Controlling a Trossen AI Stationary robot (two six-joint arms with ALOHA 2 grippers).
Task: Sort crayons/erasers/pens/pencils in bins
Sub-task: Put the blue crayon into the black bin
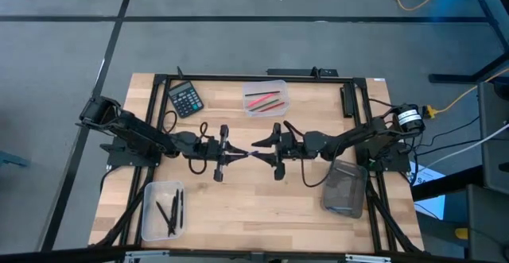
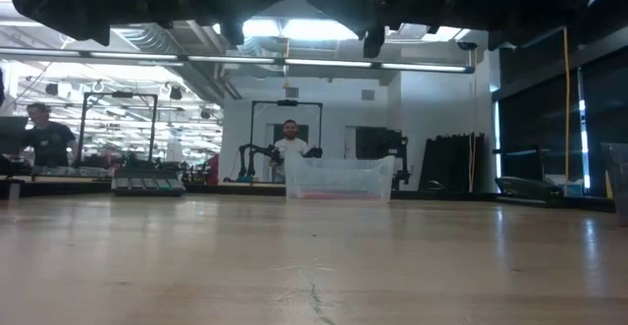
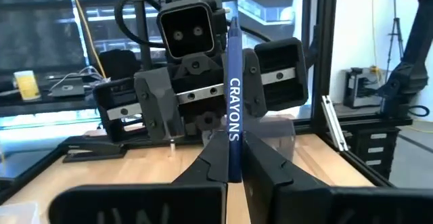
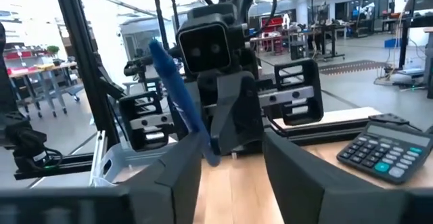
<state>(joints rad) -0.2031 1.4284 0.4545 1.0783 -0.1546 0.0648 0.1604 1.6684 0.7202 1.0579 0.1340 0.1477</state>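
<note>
My left gripper and my right gripper face each other tip to tip above the table's middle. My left gripper is shut on a blue crayon printed "CRAYONS". My right gripper is open, its fingers on either side of the crayon; I cannot tell whether one finger touches it. A clear bin holding red and green sticks stands far centre. A clear bin holding black sticks stands near left. A dark grey bin stands near right. My left gripper pinches the crayon's lower end between its two fingers. The fingers lie level, reaching from the table's left, across the crayon. The crayon stands roughly upright above the fingers, lifted clear of the table.
A black calculator lies at the far left of the table. Black frame rails run along the table's edges. People show in the room behind the far bin.
</note>
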